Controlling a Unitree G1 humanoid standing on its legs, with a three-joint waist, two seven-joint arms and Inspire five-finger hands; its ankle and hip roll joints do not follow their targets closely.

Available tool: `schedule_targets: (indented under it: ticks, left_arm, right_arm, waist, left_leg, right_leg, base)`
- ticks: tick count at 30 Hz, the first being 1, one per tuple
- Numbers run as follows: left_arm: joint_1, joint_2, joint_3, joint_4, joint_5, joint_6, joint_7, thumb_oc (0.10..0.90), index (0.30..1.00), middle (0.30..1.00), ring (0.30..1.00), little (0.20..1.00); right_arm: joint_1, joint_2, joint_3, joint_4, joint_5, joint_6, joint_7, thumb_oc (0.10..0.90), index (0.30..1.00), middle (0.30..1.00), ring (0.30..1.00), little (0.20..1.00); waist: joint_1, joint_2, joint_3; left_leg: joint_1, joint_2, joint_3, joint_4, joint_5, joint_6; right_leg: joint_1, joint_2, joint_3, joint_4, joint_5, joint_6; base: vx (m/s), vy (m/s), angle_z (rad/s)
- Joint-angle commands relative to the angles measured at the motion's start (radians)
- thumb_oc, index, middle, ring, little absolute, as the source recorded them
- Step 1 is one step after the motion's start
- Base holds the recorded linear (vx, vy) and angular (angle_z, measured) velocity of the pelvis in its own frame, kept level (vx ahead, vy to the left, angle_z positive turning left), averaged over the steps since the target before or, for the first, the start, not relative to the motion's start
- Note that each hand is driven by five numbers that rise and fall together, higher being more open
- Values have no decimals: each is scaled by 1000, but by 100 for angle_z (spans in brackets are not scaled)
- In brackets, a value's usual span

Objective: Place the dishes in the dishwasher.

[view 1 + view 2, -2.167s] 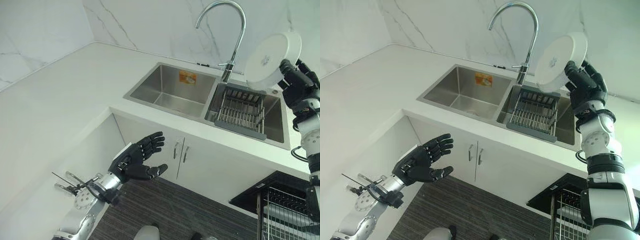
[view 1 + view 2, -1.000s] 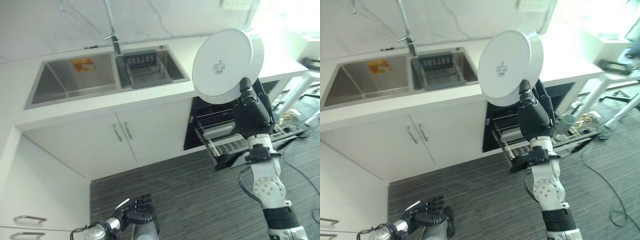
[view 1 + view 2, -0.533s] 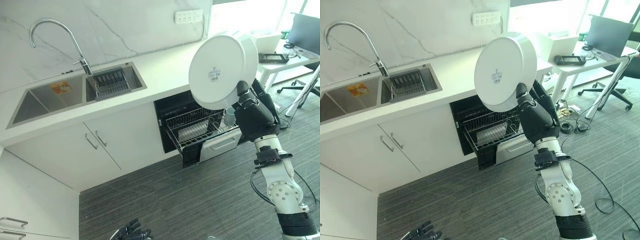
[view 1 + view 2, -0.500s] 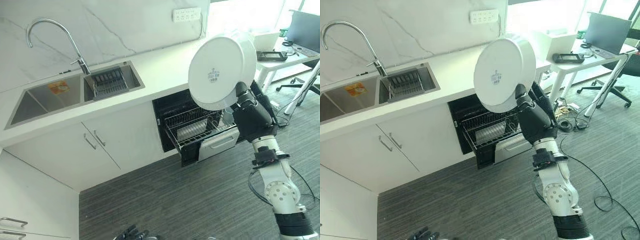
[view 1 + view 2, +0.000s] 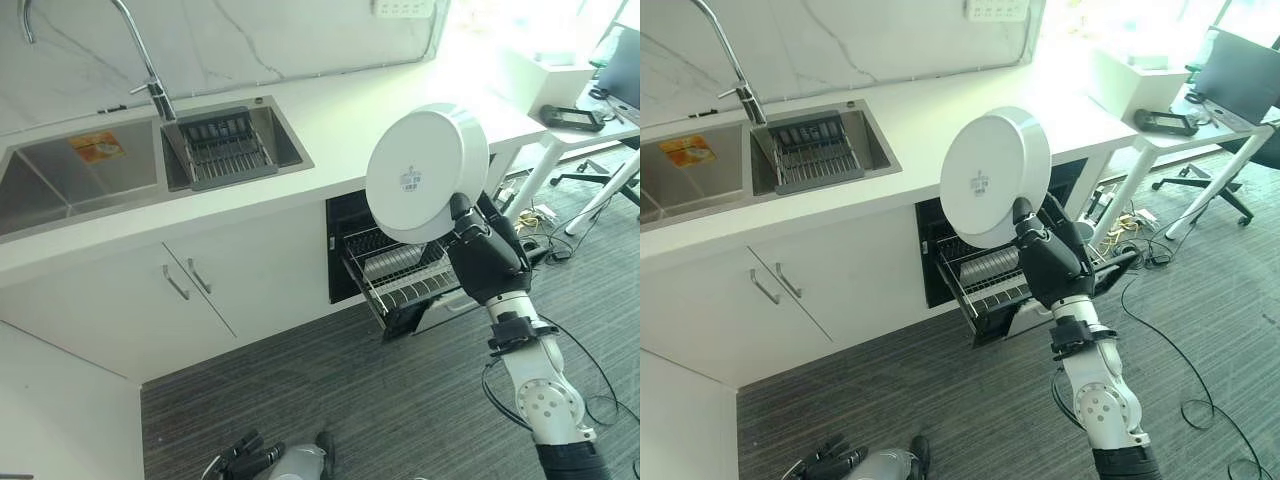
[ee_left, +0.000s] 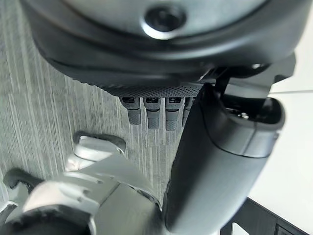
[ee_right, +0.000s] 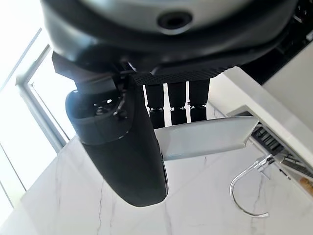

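the right hand (image 5: pixel 482 262) is clamped on the rim of the white plate (image 5: pixel 424 176), held upright above the pulled-out dishwasher rack (image 5: pixel 400 275), so it should lower it edge-first into a free slot, slowly, while the left hand (image 5: pixel 245 458) hangs relaxed near the floor.

The right arm rises from the lower right, forearm upright and wrist straight, with the right hand (image 5: pixel 487 262) raised; its thumb presses on one face of a white plate (image 5: pixel 425 174) and its fingers (image 7: pixel 178 105) lie on the other, pinching the rim between them. The left hand (image 5: pixel 245 457) hangs low, its fingers (image 6: pixel 149 111) bent slightly and holding nothing.
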Motion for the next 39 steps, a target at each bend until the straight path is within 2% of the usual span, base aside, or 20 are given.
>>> schedule_targets:
  ticks: [1,2,3,4,5,6,7,9,10,12,14,17,20,22,26,28,29,33,36,39]
  left_arm:
    - [65,30,-56,-23,45,-16,-1,800,900,900,900,900]
    - [67,33,-72,-43,59,-16,9,800,900,900,900,900]
    - [64,40,-89,-59,53,-13,22,800,900,900,900,900]
    - [58,50,-91,-77,42,-3,30,800,900,900,900,900]
    - [49,65,-76,-95,56,12,28,800,900,900,900,900]
    - [48,65,-76,-96,58,12,28,800,900,900,900,900]
    - [42,68,-85,-110,92,21,35,800,900,900,900,900]
    - [41,68,-91,-114,104,24,42,800,900,900,900,900]
    - [40,73,-99,-129,124,36,54,800,900,900,900,900]
    - [45,78,-88,-144,145,58,58,800,900,900,900,900]
    - [51,77,-74,-141,149,63,61,800,900,900,900,900]
    - [63,64,-45,-121,94,86,57,800,900,900,900,900]
    - [90,29,-21,-103,97,74,41,800,900,900,900,900]
    - [101,9,-29,-94,103,49,40,800,900,900,900,900]
    - [98,-12,-42,-67,99,31,21,800,900,900,900,900]
    - [101,-16,-58,-58,110,23,15,800,900,900,900,900]
    - [99,-16,-64,-57,106,24,14,800,900,900,900,900]
    - [89,-10,-68,-38,94,23,18,800,900,900,900,900]
    - [87,4,-78,-34,120,22,24,800,900,900,900,900]
    - [83,21,-78,-23,109,29,24,800,900,900,900,900]
  right_arm:
    - [-110,-20,-60,-119,15,-136,108,400,300,300,300,300]
    - [-108,-14,-54,-124,15,-141,110,400,300,300,300,300]
    - [-113,-13,-51,-119,21,-144,116,400,300,300,300,300]
    - [-126,-10,-47,-109,22,-144,122,400,300,300,300,300]
    - [-133,-10,-47,-107,26,-145,125,400,300,300,300,300]
    - [-133,-11,-49,-108,26,-145,124,400,300,300,300,300]
    - [-130,-15,-58,-122,29,-151,107,400,300,300,300,300]
    - [-129,-17,-61,-129,29,-151,95,400,300,300,300,300]
    - [-125,-24,-70,-142,28,-154,73,400,300,300,300,300]
    - [-109,-33,-86,-160,23,-151,54,400,300,300,300,300]
    - [-97,-47,-95,-166,25,-144,54,400,300,300,300,300]
    - [-86,-79,-104,-160,49,-107,54,400,300,300,300,300]
    - [-74,-115,-118,-139,48,-59,62,400,300,300,300,300]
    - [-61,-122,-132,-128,28,-54,66,400,300,300,300,300]
    - [-51,-142,-162,-86,-39,-69,36,400,300,300,300,300]
    - [-50,-150,-170,-63,-77,-72,21,400,300,300,300,300]
    - [-53,-153,-167,-54,-117,-76,14,400,300,300,300,300]
    - [-72,-178,-151,32,-248,-76,-12,400,300,300,300,300]
    - [-93,-186,-144,101,-318,-97,-18,400,300,300,300,300]
    - [-123,-191,-132,150,-328,-107,-22,400,300,300,300,300]
  waist:
    - [-16,34,-43]
    - [-26,42,-38]
    - [-27,44,-34]
    - [-22,38,-27]
    - [-20,20,-17]
    - [-21,19,-19]
    - [-34,8,-22]
    - [-38,5,-23]
    - [-48,1,-21]
    - [-53,-5,-22]
    - [-52,-13,-30]
    - [-57,-21,-52]
    - [-66,-15,-65]
    - [-68,-9,-59]
    - [-89,3,-63]
    - [-97,12,-69]
    - [-98,13,-68]
    - [-94,21,-79]
    - [-80,21,-81]
    - [-64,17,-80]
  left_leg:
    - [21,50,-138,-13,-90,-93]
    - [28,50,-142,-13,-99,-88]
    - [29,54,-141,-13,-100,-89]
    - [31,55,-131,-13,-104,-94]
    - [45,55,-113,-13,-124,-101]
    - [40,55,-113,-13,-122,-100]
    - [42,58,-117,-13,-137,-106]
    - [45,62,-117,-13,-143,-107]
    - [56,66,-129,-13,-154,-107]
    - [66,72,-150,-13,-164,-105]
    - [71,94,-145,-13,-164,-116]
    - [94,166,-98,-13,-156,-157]
    - [105,241,-47,-13,-120,-198]
    - [90,277,-19,-13,-91,-211]
    - [58,311,63,-13,-58,-226]
    - [67,310,57,-13,-79,-241]
    - [54,305,60,-13,-62,-233]
    - [56,282,28,-13,-82,-234]
    - [68,263,13,-13,-98,-229]
    - [77,247,2,-13,-109,-220]
  right_leg:
    - [25,66,-16,-16,204,47]
    - [-12,64,-5,14,213,41]
    - [-21,59,-14,-20,209,33]
    - [-47,27,-22,-31,184,30]
    - [-124,-42,17,-31,162,50]
    - [-136,-46,23,-31,164,51]
    - [-215,-87,88,-31,192,75]
    - [-241,-98,105,-31,203,83]
    - [-286,-105,144,-31,219,92]
    - [-284,-98,166,-31,209,99]
    - [-263,-95,149,-31,189,99]
    - [-254,-90,92,-31,139,99]
    - [-227,-60,52,-31,99,62]
    - [-205,-45,30,-31,81,48]
    - [-186,-49,-29,-31,58,43]
    - [-169,-49,-28,-31,38,52]
    - [-180,-53,-37,-31,54,41]
    - [-173,-62,-25,-31,52,52]
    - [-161,-78,-34,-31,59,68]
    - [-155,-93,-43,-31,68,81]
  base:
    - [196,220,18]
    - [47,54,32]
    - [47,11,21]
    - [51,-165,-11]
    - [32,-176,-62]
    - [88,-277,-49]
    - [75,-223,-25]
    - [92,-237,28]
    - [140,-310,43]
    - [171,-432,46]
    - [116,-411,78]
    - [120,-362,30]
    - [138,-348,-18]
    - [47,-264,-13]
    - [16,-107,43]
    - [72,12,72]
    - [-20,53,68]
    - [70,86,25]
    - [98,93,19]
    - [81,126,9]
